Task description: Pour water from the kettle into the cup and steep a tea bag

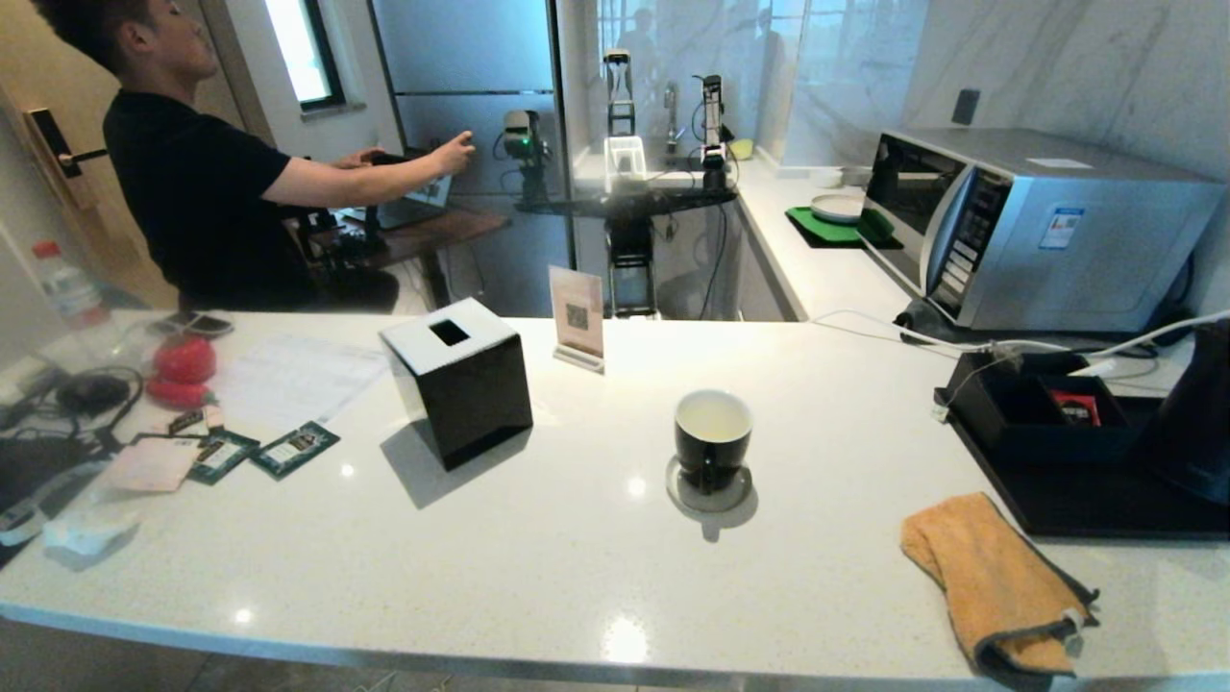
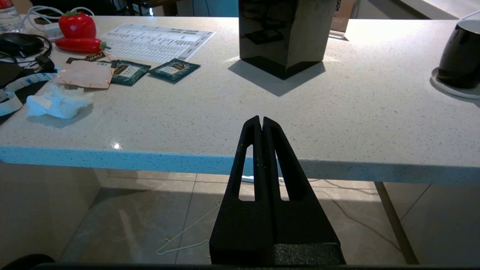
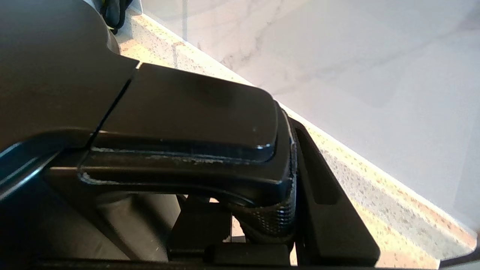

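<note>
While the left gripper [image 2: 261,122] is held level, pressed together, above the counter edge [image 2: 150,159], the cup [image 1: 712,440] sits mid-counter on its coaster [image 1: 709,492]; far right, the right gripper [image 3: 262,210] is clamped on the kettle [image 1: 1196,423] handle [image 3: 187,123].

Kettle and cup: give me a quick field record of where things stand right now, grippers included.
kettle: black, at the counter's far right edge, on a black tray
kettle handle: in the right gripper, fingers closed around it
left gripper: shut, empty, held level above the counter edge
cup: black, white inside, upright on a grey coaster, mid-counter
cup contents: cannot tell
tea bag: in dark green sachets, on the left of the counter
orange cloth: near the front edge, right of the cup
person: behind the counter, far left
</note>
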Available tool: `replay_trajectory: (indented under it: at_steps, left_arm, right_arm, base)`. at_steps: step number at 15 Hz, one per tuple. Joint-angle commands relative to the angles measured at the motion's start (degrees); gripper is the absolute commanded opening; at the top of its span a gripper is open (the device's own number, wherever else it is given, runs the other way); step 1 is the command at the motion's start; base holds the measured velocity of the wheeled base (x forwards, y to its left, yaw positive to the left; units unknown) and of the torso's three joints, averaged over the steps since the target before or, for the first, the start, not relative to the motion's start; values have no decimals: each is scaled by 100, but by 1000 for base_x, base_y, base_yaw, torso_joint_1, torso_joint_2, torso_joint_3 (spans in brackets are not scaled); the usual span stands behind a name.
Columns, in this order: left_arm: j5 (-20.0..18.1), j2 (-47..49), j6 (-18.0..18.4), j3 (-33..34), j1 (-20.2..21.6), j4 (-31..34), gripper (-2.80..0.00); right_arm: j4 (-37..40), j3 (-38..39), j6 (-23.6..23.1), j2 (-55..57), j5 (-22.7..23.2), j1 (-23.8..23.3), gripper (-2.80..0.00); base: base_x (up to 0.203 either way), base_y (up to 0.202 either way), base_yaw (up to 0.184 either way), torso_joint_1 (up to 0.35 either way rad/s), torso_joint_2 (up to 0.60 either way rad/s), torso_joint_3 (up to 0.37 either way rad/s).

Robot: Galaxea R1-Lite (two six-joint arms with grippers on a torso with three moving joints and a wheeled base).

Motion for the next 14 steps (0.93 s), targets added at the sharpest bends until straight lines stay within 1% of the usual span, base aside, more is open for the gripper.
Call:
replay_trajectory:
  at_steps: [1,9,10,14]
  left_arm:
    - [4,-1,-9,0,-1,0,-280]
    - [4,-1,-1,0,-1,0,-280]
    - [4,-1,-8,0,-1,-8,-280]
    - [4,-1,-4,0,-1,0,-280]
  right_arm:
    - [-42,23,-36,94,-4,5,-280]
    - [-24,30,-37,136,-4,12,-280]
    - [-24,34,-36,128,-4,12,0]
    - [-24,34,-28,110,-4,47,0]
  base:
    - [0,0,0,0,0,0]
    - [0,0,0,0,0,0]
    - [0,0,0,0,0,0]
    - [0,0,0,0,0,0]
